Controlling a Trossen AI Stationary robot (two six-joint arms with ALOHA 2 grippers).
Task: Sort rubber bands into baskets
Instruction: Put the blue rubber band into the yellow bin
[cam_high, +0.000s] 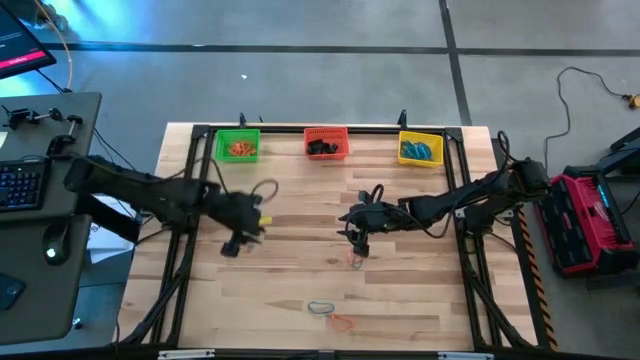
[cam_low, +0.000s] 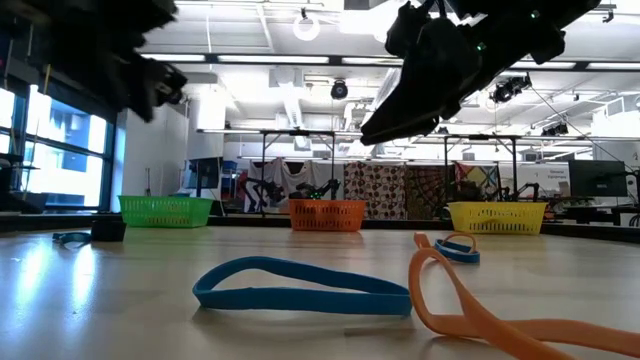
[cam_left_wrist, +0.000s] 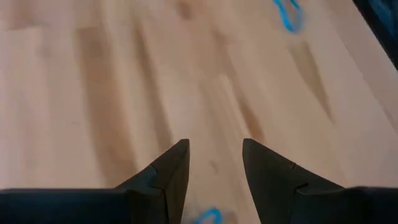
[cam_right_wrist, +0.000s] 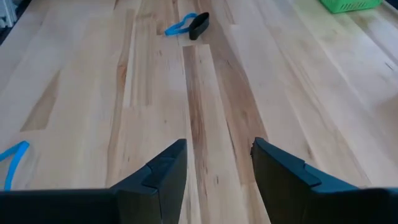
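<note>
Three baskets stand along the table's far edge: green (cam_high: 237, 146), red-orange (cam_high: 326, 143) and yellow (cam_high: 421, 148), each with rubber bands inside. Loose bands lie flat on the wood: a blue one (cam_low: 300, 290) and an orange one (cam_low: 470, 310) near the front edge, and a small one (cam_high: 355, 260) just below my right gripper. My left gripper (cam_high: 243, 237) hovers open over the table's left middle, with bare wood between its fingers (cam_left_wrist: 214, 146). My right gripper (cam_high: 357, 238) hovers open over the table's middle, also with nothing between its fingers (cam_right_wrist: 217, 146).
A small black object (cam_right_wrist: 199, 25) lies beside a blue band (cam_right_wrist: 179, 26) on the left part of the table. Another blue band (cam_right_wrist: 12, 162) lies near my right gripper. A dark metal frame (cam_high: 460, 200) borders the tabletop. Bare wood lies between the grippers and the baskets.
</note>
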